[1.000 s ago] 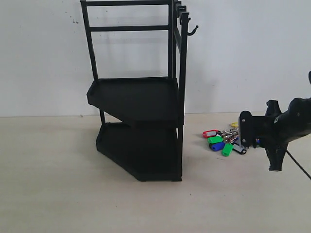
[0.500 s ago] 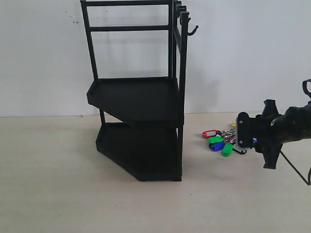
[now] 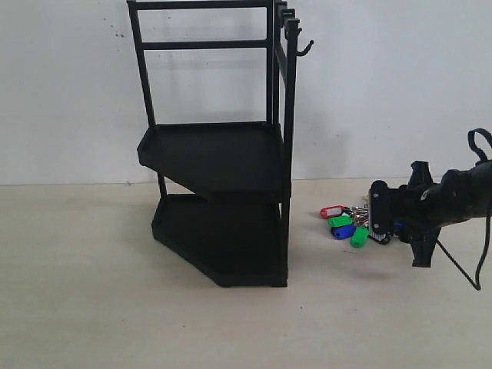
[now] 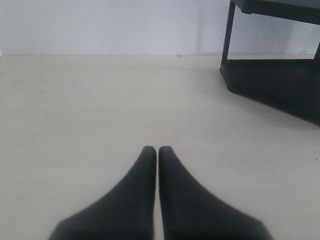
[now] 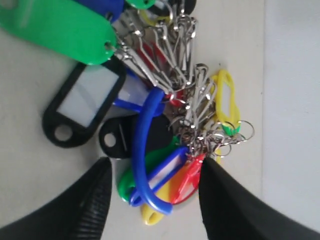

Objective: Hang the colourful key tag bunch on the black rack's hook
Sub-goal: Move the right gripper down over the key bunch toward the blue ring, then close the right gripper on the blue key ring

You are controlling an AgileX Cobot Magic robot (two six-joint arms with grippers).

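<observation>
The right gripper, 2 fingers spread wide, sits over the key bunch and should pinch only the blue loop.

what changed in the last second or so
The right claw slid left across the exterior view, closing on the colourful key tag bunch. Its open fingers now flank the blue loop, with nothing gripped yet. The bunch lies where it was on the table, the black rack has not moved, and the hook is bare as before.
</observation>
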